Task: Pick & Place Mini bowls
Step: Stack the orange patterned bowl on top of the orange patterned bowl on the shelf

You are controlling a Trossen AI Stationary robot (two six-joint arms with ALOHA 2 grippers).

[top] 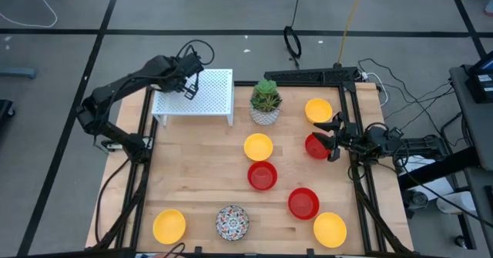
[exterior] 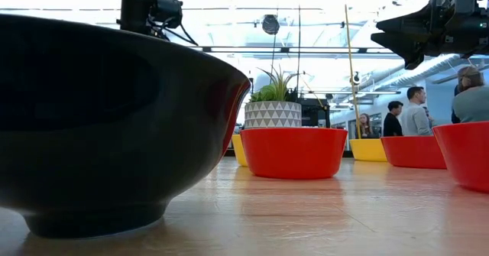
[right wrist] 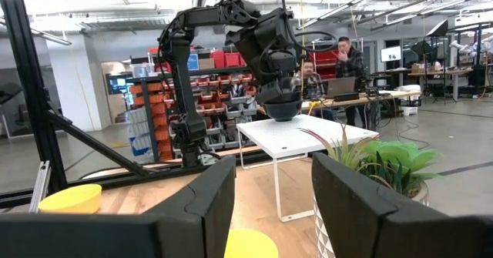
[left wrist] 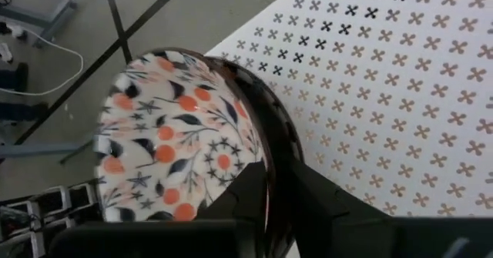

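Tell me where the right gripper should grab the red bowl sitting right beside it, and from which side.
Take the red bowl by its thin rim, one finger inside and one outside the wall, coming straight down from above. It sits upright with its mouth open, and the right gripper, jaws open, hangs at its edge nearest the right arm. That side is free; the yellow bowl sits close on another side.

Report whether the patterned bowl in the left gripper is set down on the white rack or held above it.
Held above it. The left gripper clamps the patterned bowl by its rim, clear of the white rack.
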